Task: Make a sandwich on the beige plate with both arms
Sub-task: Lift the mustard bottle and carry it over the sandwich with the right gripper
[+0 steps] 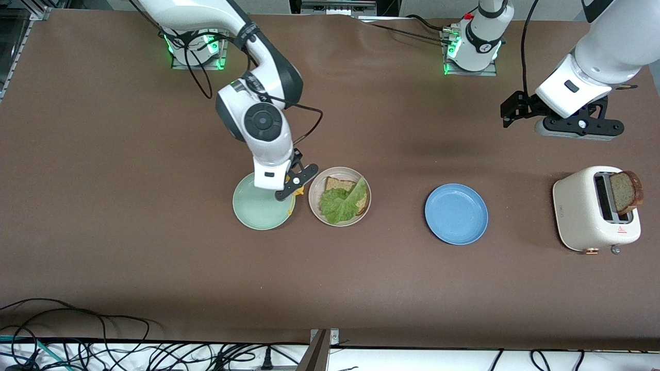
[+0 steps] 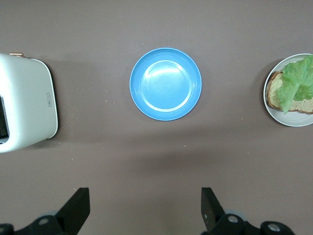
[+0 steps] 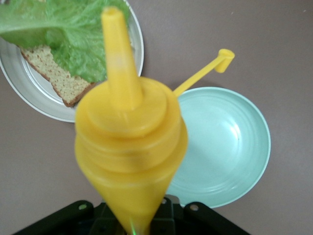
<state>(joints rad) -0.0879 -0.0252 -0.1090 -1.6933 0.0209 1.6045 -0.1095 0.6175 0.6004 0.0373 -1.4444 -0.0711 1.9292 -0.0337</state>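
The brown table (image 1: 129, 206) carries every item. The right arm (image 1: 260, 118) reaches from its base down toward the middle of the table. The left arm (image 1: 603, 51) waits, raised over its own end of the table.

The white toaster (image 1: 593, 211) stands at the left arm's end, and one brown slice of bread (image 1: 626, 191) sticks up out of its slot. The blue plate (image 1: 456, 214) lies between the toaster and the beige plate (image 1: 314, 203), apart from both. The mint-green plate (image 1: 252, 211) lies just beside the beige plate, toward the right arm's end.

The beige plate holds the sandwich in part-built form: one speckled bread slice (image 1: 337, 184) lies flat with a ruffled lettuce leaf (image 1: 343, 203) across it. No second slice lies on top.

The right gripper (image 1: 294, 186) is over the rim of the mint-green plate on the side next to the beige plate. Its fingers pinch a yellow squeeze bottle (image 3: 129, 147). In the right wrist view the bottle's nozzle points toward the top of the picture, and its yellow cap (image 3: 222, 58) hangs out to one side on a thin strap.

The left gripper (image 2: 145, 208) hangs over bare table near the toaster, fingers spread wide, with nothing between them.
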